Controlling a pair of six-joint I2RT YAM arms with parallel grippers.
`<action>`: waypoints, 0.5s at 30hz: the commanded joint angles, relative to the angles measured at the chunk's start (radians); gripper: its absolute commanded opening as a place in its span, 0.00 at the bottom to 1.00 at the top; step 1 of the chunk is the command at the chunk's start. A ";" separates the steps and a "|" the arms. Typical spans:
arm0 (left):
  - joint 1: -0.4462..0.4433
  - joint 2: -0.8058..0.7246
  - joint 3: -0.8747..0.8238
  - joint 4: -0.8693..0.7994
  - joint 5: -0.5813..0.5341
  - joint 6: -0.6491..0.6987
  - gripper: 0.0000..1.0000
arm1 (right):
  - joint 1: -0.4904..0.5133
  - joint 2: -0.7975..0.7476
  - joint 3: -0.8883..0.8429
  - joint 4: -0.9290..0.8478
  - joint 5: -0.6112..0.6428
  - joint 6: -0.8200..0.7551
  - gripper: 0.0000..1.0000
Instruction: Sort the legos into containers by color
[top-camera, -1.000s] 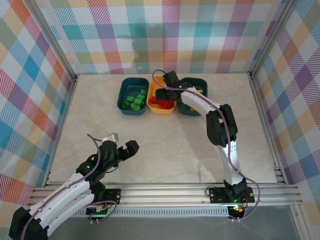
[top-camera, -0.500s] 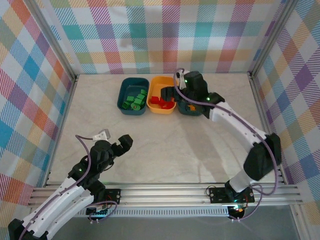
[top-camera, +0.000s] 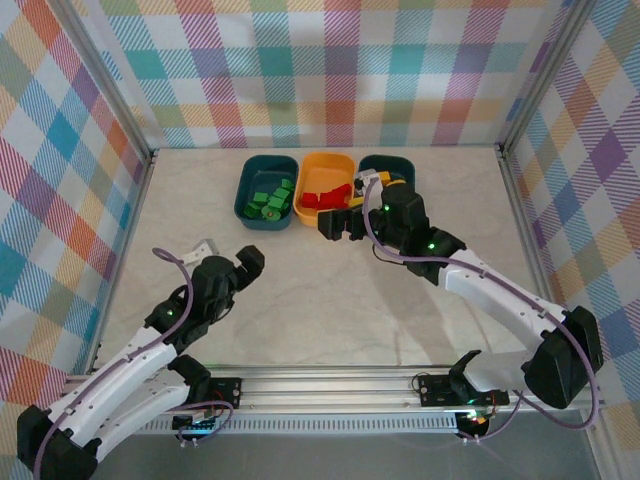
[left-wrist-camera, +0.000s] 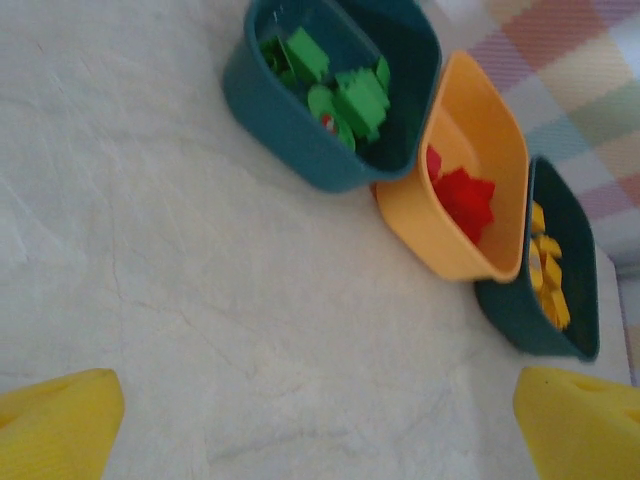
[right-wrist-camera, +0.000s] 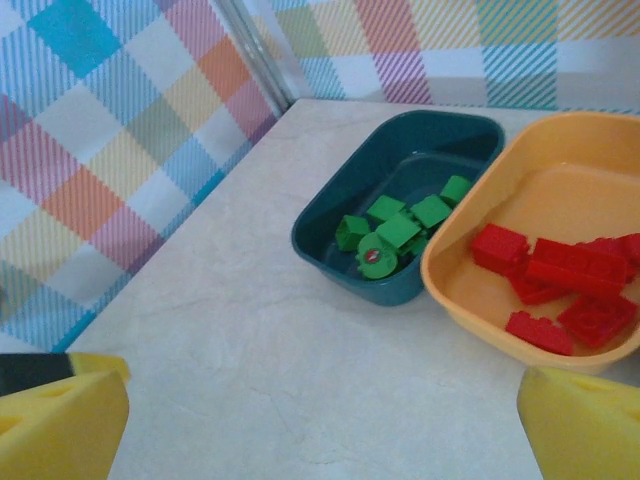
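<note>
**Sitting sorted: legos in 3 tubs, both pincers gaping**

Three tubs are standing in a row at the far side of the table (top-camera: 300, 300), nr the checked back wall (top-camera: 330, 70), side by side and touching or nearly so. The green legos (top-camera: 268, 200) are lying in the left teal tub (top-camera: 243, 190). The red legos (top-camera: 322, 200) are lying in the yellow-orange tub (top-camera: 325, 158), which is sitting btwn the other two. The yellow legos (left-wrist-camera: 545, 275) are lying in the right teal tub (top-camera: 390, 158), w/ the right arm partly covering that tub in the top view.

The left pincer (top-camera: 228, 258) is hovering over the near-left part of the table, well apart from the tubs. Its jaws are standing wide and gripping nothing. In the left wrist cam its yellow pads (left-wrist-camera: 55, 425) are showing at the bottom corners w/ bare table btwn them.

The right pincer (top-camera: 342, 224) is hanging just in front of the yellow-orange tub, facing the row. Its jaws are also spreading wide and gripping nothing.
</note>
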 joint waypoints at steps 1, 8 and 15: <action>-0.009 -0.006 0.030 -0.024 -0.173 -0.020 1.00 | 0.002 -0.013 0.029 -0.039 0.090 -0.020 1.00; -0.012 0.047 -0.007 0.179 -0.171 0.265 1.00 | 0.002 -0.073 -0.152 0.204 0.008 -0.025 1.00; -0.010 0.030 -0.167 0.579 -0.221 0.686 1.00 | -0.003 -0.069 -0.221 0.304 -0.018 -0.225 1.00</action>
